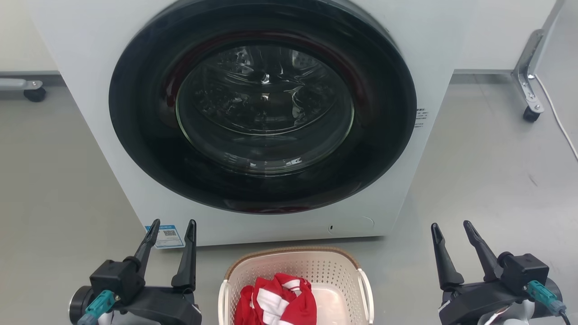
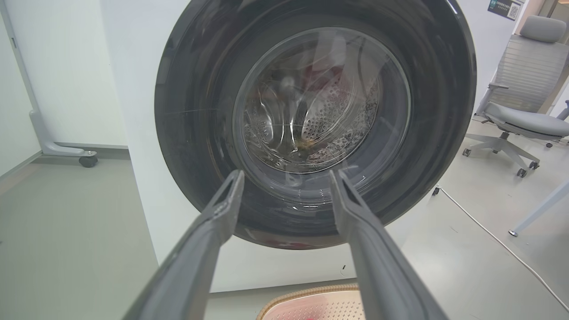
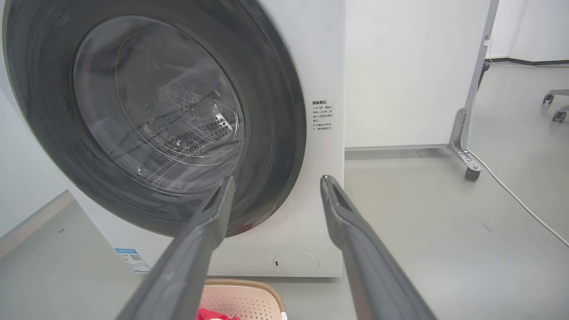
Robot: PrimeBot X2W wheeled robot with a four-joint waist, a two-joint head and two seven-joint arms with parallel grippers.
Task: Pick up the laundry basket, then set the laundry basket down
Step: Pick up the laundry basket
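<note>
Head view shows my left gripper and my right gripper, both spread open and empty, with the fingers pointing forward to the washing machine. I judge that they are held low and far apart because the laundry basket must be taken from two sides, one gripper for each white handle. The basket stands on the floor between my two grippers, somewhat nearer to the left one, and touches neither. It is just in front of the machine. A red and white cloth lies inside it. In the left wrist view its brown rim shows below my fingers, toward their right. In the right wrist view it shows below, toward their left. I think the pick-up is not yet begun.
</note>
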